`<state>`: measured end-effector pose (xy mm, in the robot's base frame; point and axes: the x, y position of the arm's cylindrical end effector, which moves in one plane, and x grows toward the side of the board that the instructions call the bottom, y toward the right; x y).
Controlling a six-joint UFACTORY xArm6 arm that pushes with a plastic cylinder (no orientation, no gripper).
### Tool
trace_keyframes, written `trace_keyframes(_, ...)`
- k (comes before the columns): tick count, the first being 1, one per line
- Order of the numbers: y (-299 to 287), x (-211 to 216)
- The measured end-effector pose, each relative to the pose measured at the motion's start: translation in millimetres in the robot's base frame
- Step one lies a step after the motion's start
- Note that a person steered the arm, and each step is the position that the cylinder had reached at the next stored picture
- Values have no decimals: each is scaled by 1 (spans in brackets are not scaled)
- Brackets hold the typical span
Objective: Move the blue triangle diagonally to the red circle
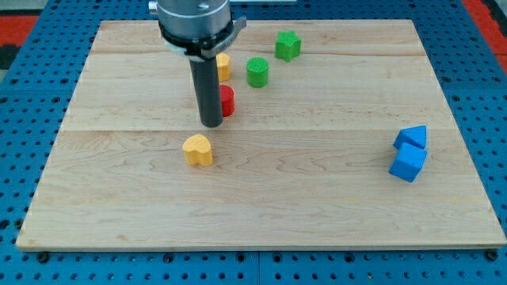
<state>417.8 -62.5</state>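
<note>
The blue triangle [412,137] lies near the view's right edge of the wooden board [317,198], touching a blue cube [408,163] just below it. The red circle [227,101] sits at the view's upper middle, partly hidden behind my rod. My tip [211,124] rests on the board just left of and below the red circle, very close to it. The tip is far to the left of the blue triangle.
A yellow heart-shaped block [198,150] lies just below my tip. Another yellow block [223,66] shows partly behind the rod, above the red circle. A green cylinder [257,72] and a green star [287,45] stand at the view's upper middle.
</note>
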Motion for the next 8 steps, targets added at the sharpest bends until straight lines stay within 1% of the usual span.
trace_keyframes(1, 16, -21)
trace_keyframes(2, 57, 9)
trace_keyframes(3, 171, -2)
trace_keyframes(4, 278, 3)
trace_keyframes(5, 341, 48)
trace_keyframes(6, 313, 82)
trace_keyframes(8, 235, 29)
